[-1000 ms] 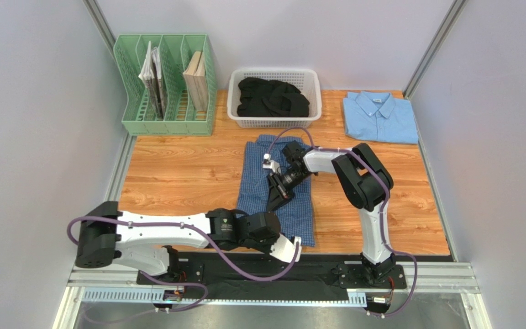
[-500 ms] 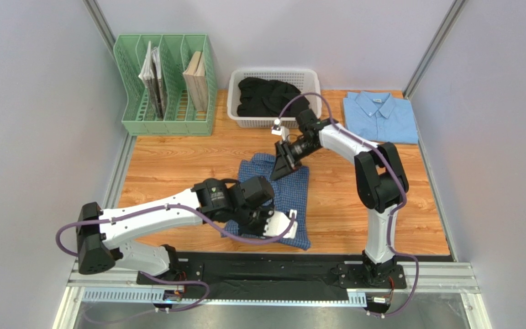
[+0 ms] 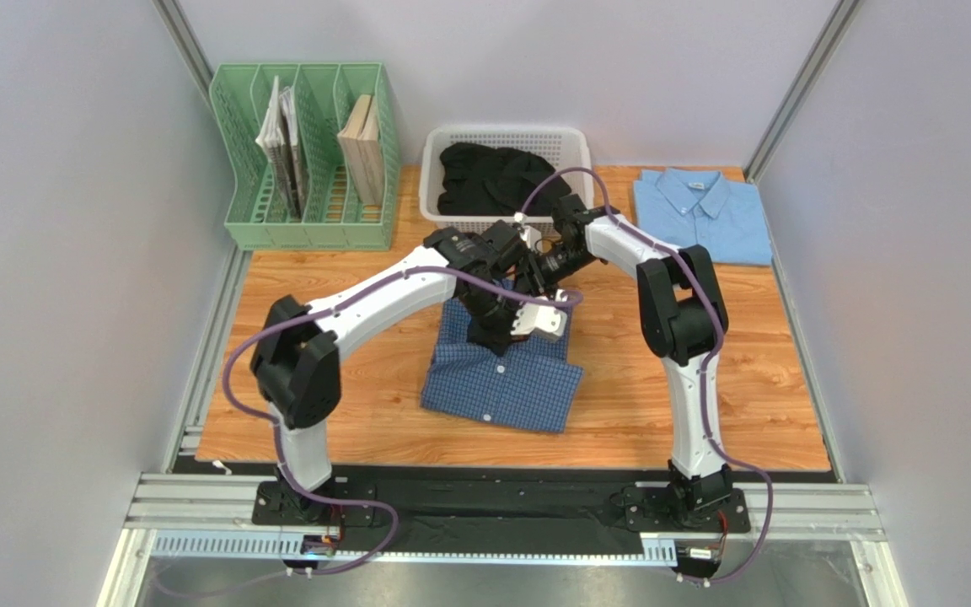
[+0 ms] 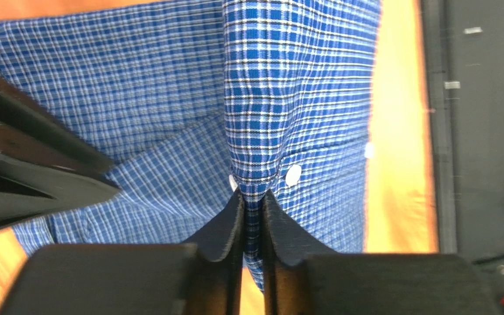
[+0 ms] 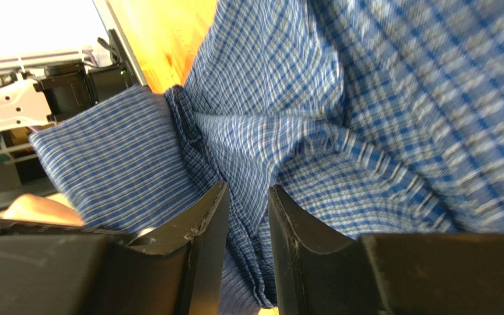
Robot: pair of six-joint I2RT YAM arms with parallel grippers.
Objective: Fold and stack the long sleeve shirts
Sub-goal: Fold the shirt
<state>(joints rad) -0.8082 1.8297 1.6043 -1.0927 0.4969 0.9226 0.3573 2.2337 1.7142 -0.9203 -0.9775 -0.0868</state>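
We pinch the checked shirt point(image 3: 510, 386), likely limp and light, by its doubled edge near the basket point(image 3: 434, 202), with left end effector point(image 4: 252, 195).

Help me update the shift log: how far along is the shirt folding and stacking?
Done: the light blue shirt lies folded at the far right. In hand: the dark blue check shirt sits mid-scene, folded over, with the left gripper pinching its cloth. Left: finishing that fold and stacking; the two shirts lie apart.
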